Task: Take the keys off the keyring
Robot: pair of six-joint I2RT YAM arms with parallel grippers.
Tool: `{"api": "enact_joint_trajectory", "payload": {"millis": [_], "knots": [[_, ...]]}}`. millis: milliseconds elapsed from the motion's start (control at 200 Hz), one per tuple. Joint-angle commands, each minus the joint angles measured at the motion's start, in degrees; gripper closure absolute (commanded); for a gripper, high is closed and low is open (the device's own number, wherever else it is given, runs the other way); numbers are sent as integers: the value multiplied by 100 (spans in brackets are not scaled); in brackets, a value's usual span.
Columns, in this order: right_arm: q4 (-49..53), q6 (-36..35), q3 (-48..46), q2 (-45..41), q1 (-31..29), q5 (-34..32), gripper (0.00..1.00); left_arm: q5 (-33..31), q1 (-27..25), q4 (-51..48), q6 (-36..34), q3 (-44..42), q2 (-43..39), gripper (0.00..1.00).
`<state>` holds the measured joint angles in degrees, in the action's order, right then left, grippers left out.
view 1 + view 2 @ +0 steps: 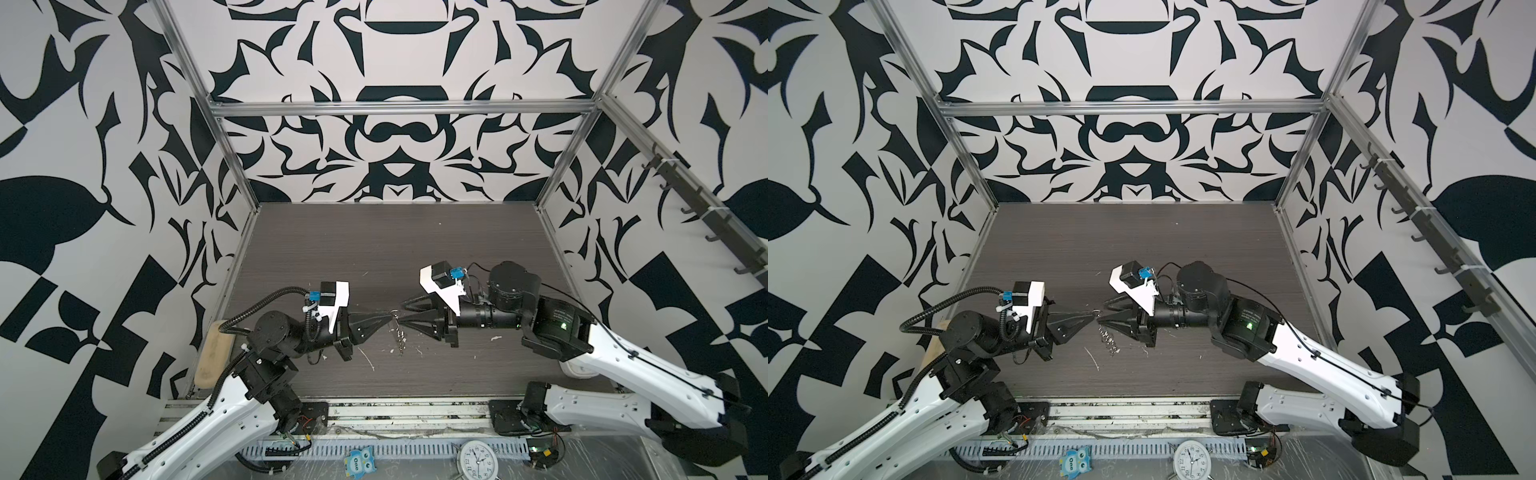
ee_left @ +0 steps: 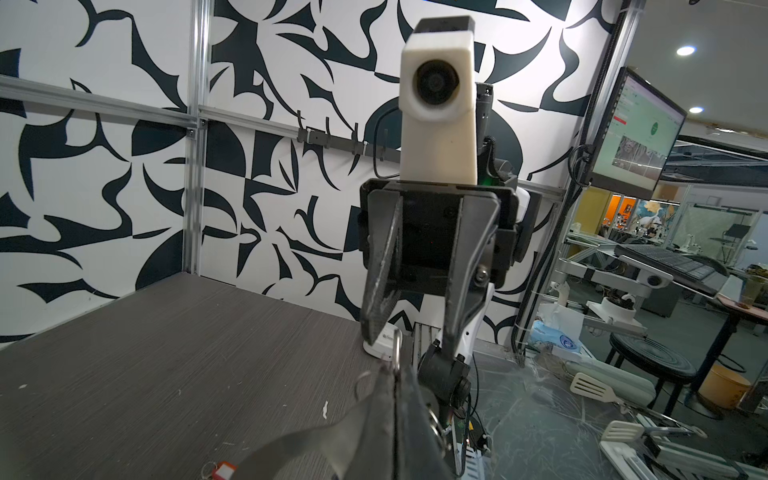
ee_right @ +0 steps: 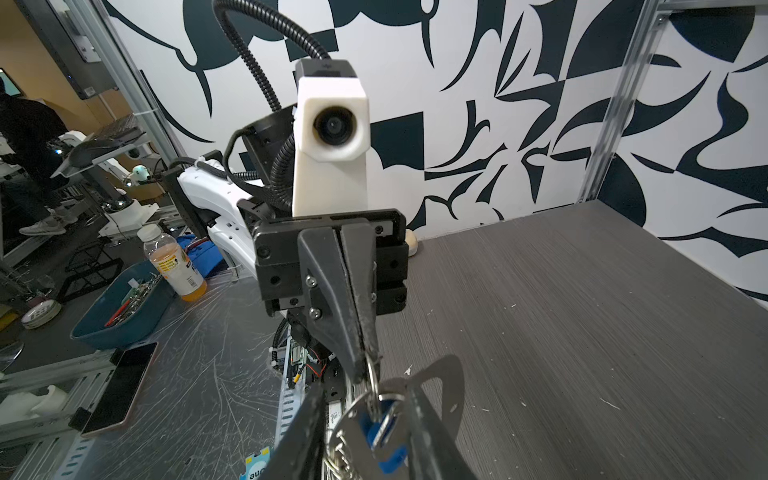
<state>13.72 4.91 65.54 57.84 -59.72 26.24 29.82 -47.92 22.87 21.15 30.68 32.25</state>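
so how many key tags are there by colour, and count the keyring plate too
blue key tag: 1, up beside the keyring
red key tag: 1, hanging below the keyring
silver keyring: 1
total: 3
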Motion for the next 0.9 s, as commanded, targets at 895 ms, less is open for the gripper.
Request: {"api": "enact_joint_trajectory", "payload": {"millis": [895], "knots": [[1110,-97,953,339,-22,-424,100,-125,-7,-1167,-326,665,-149,75]]}}
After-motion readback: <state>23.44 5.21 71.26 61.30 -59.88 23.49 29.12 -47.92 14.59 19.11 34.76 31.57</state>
